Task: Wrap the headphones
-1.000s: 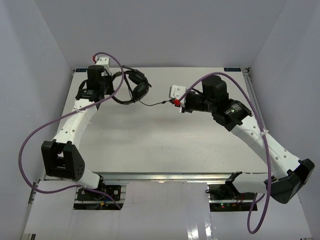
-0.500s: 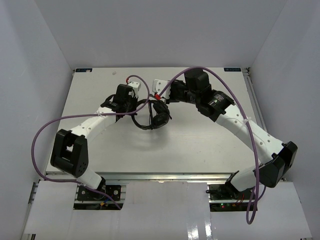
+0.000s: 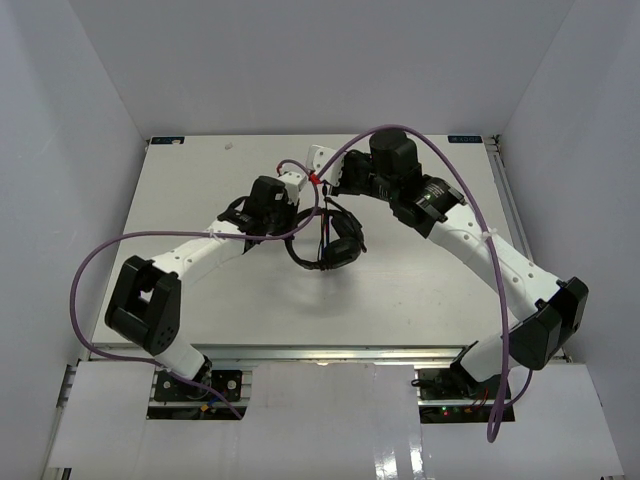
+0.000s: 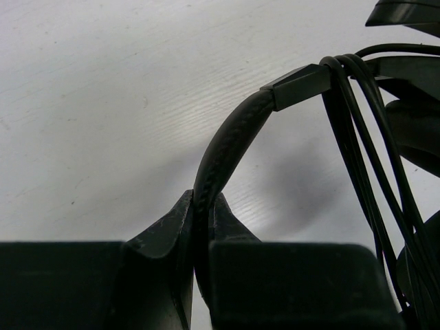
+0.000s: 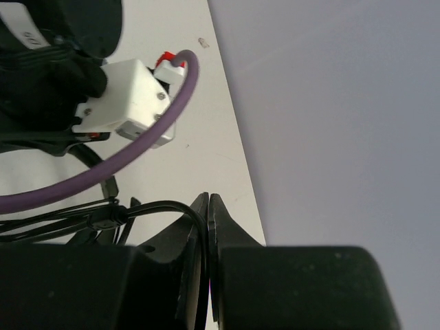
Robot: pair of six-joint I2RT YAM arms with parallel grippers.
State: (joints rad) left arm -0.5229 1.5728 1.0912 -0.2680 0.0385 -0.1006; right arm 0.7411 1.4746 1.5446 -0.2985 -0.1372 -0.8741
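Comparison against one second back, overhead view.

Near side: the left arm had swung in from the far-left corner, its elbow folded toward the near-left edge of the table [image 3: 430,290]. The headphones [image 3: 340,250] travelled with it and sat about mid-table, no longer up by the far-left corner.

Left gripper [image 4: 203,223]: clamped shut on the padded headband [image 4: 230,141], one finger on each side of the band, as seen in its wrist view. The grip looked secure, with no gap at the pads.

Cord [image 4: 357,151]: a second ago it ran out as one taut line to the right, well clear of the earcups. It now lay in several strands draped over the headband's slider end, hanging down beside the earcup. I counted at least three strands; the exact number could not be told.

Farther back: the right gripper [image 5: 208,230] had come in from the right-hand side and stood just behind the left wrist, close over the headphones. Its jaws were closed with the cord running into them, so it was pinching the cord. The plug end was not visible. The left arm's purple cable [image 5: 130,161] crossed close in front of it.

Judgement: the two arms had closed up the slack, which reads as another turn laid round the band. Wrapping looked well under way, not finished, since the free end remained in the right jaws. Risk noted: purple cable and cord crowding together near the wrists.
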